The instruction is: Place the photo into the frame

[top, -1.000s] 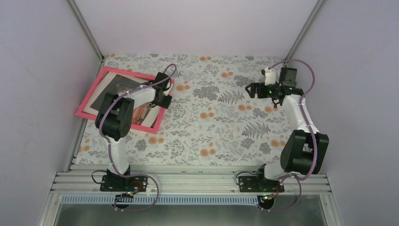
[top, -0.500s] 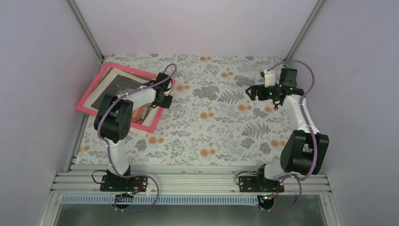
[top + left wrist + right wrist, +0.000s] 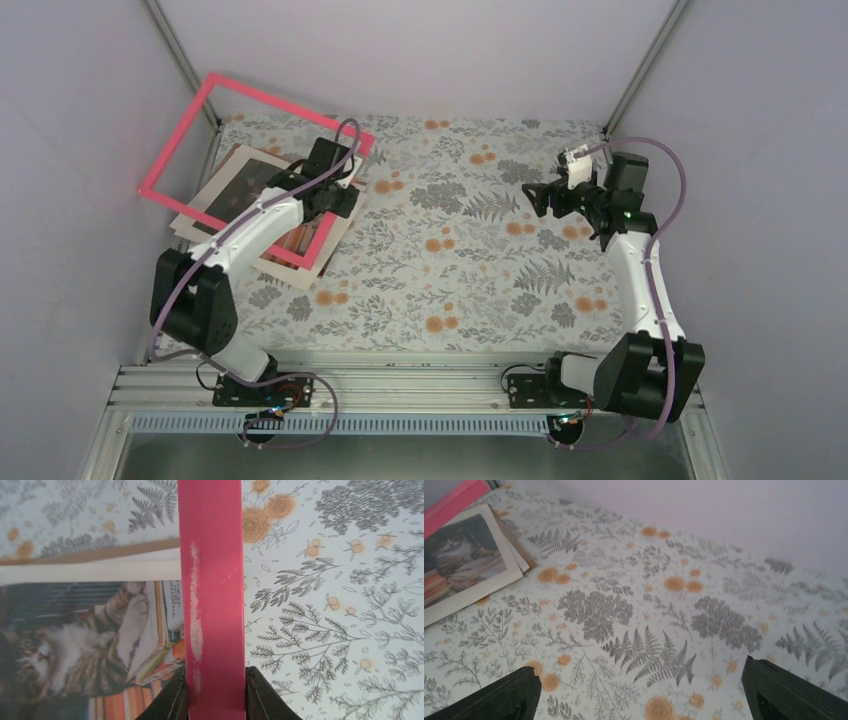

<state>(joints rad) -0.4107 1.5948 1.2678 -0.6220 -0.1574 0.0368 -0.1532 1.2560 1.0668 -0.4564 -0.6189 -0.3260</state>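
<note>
Left gripper (image 3: 216,682) clamped on rail of pink frame (image 3: 212,555); frame tilted, far edge raised near left wall. Photo (image 3: 243,183) lay face up on table (image 3: 450,270) beneath frame, over brown backing board (image 3: 140,549). Right gripper (image 3: 641,680) jaws wide apart, empty, well apart from photo.

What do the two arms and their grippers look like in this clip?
The left arm and right arm both have white links between chunky black joints, with a purple cable looping along each. The fingers are black and wedge-shaped. No markings are readable.
</note>
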